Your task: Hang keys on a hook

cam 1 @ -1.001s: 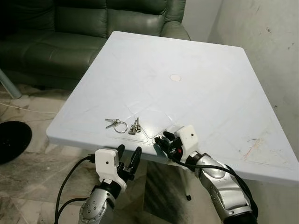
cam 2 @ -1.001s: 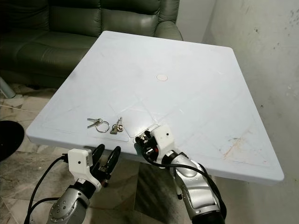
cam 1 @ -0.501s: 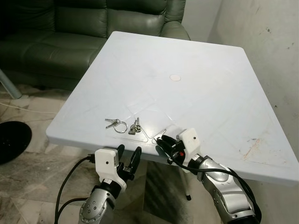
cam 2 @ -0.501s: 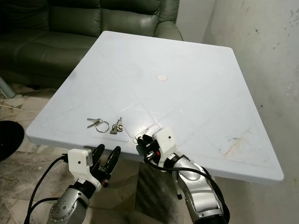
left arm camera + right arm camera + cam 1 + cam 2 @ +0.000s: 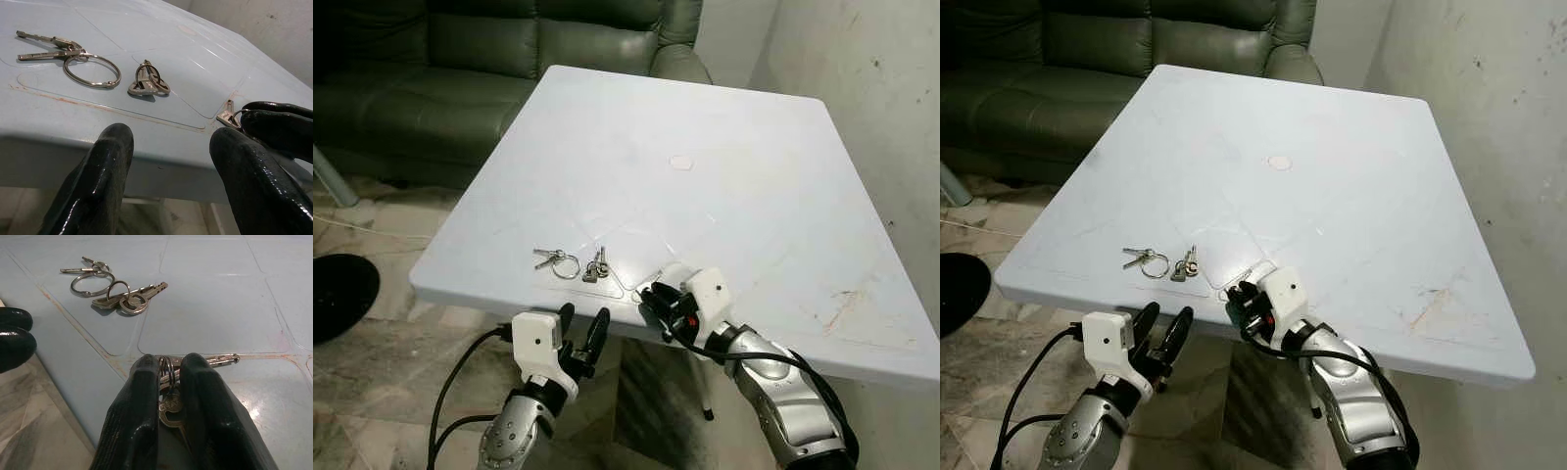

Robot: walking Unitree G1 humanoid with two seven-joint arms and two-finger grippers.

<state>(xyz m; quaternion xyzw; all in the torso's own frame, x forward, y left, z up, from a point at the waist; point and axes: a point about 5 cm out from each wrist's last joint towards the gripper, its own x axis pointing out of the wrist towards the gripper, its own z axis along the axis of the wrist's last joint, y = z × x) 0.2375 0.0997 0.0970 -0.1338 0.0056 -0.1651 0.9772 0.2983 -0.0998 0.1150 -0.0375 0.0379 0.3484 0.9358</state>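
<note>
Three sets of keys are near the front edge of the white table (image 5: 724, 127). A large ring with two keys (image 5: 558, 261) lies furthest left, and a small bunch (image 5: 596, 265) lies just right of it. My right gripper (image 5: 653, 297) rests at the table's front edge, its fingers a little apart around the ring of the third key set (image 5: 166, 377); one of its keys (image 5: 222, 359) sticks out flat on the tabletop. My left gripper (image 5: 581, 328) hangs open just below and in front of the table edge, apart from the keys, with nothing between its fingers (image 5: 110, 161).
A dark green sofa (image 5: 431, 69) stands behind the table. A wall (image 5: 891, 88) runs along the right side. A black round object (image 5: 337, 294) lies on the marble floor at the left. A small round cap (image 5: 681, 163) marks the table's middle.
My right gripper has shifted slightly along the table's front edge, its fingers a little apart around the key ring. The left arm has not moved.
</note>
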